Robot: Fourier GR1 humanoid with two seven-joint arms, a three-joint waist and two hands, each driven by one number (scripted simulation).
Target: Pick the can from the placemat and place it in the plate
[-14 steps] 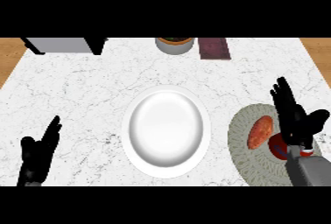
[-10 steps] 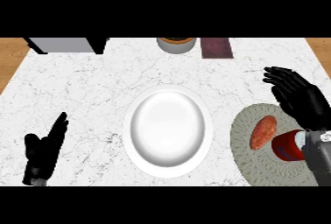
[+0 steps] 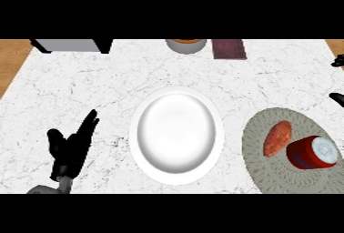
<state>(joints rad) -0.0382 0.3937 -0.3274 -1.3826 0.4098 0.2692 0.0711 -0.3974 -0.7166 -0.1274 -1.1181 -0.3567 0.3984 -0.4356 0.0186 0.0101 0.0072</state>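
text: none readable | labels: none | can (image 3: pixel 313 153): red side, pale top, no legible print

open counter around plate (image 3: pixel 176 134), sweet potato (image 3: pixel 277 138) crowding can (image 3: pixel 313 153)

orange-brown oval food (image 3: pixel 278 138), grey bowl (image 3: pixel 186 45), dark maroon block (image 3: pixel 228 48), grey box (image 3: pixel 73 45)

You are looking down on a white marbled tabletop (image 3: pixel 101 91) with a wooden strip at its left edge. A white plate (image 3: pixel 177 132) lies at its centre, and a round grey placemat (image 3: pixel 282 179) sits just right of it. A grey box (image 3: pixel 70 45), a bowl (image 3: pixel 186 45) and a dark maroon block (image 3: pixel 228 49) line the far edge.
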